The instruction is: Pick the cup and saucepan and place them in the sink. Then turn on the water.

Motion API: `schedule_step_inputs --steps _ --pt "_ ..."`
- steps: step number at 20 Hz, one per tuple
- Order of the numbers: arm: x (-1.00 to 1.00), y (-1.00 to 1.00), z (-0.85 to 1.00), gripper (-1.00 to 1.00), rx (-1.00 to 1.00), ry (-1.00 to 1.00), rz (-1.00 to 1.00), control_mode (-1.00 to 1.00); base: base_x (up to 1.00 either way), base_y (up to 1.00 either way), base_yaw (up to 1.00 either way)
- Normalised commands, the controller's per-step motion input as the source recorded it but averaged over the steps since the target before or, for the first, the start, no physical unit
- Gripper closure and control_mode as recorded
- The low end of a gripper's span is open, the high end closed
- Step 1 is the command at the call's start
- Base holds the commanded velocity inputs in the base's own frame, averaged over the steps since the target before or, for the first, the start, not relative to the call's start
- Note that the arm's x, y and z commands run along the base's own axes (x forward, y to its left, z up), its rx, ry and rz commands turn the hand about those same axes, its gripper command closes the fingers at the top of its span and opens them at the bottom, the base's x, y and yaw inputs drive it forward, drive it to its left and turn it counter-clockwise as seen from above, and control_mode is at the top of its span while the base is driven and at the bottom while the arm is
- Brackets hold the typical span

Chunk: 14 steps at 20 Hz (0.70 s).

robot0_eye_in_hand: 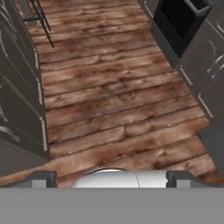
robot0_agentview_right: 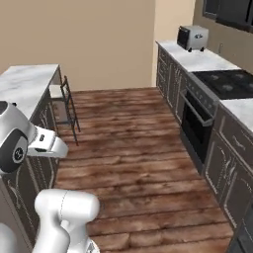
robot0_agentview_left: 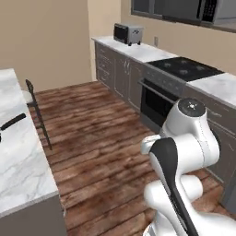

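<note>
Saucepan handle pokes in on the marble table, far left of the arm, lying roughly crosswise. Gripper wide open, empty, aimed at floor; swing left.

one toaster, one stool, one oven

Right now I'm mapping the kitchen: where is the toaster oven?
The toaster oven sits at the far end of the right-hand marble counter, beyond the black cooktop, near the corner wall.
</note>
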Motion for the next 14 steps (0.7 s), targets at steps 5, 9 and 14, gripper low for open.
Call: schedule_step_inputs --steps 5,9,14 --pt "0.0 0.0 0.0 -1.0 0.0 0.0 0.0 1.0 0.54 -0.26 0.77" --pt "0.0 0.0 0.0 -1.0 0.0 0.0 0.0 1.0 0.37 -0.25 0.86" --pt "0.0 0.0 0.0 -1.0 0.0 0.0 0.0 1.0 0.27 -0.31 0.84"
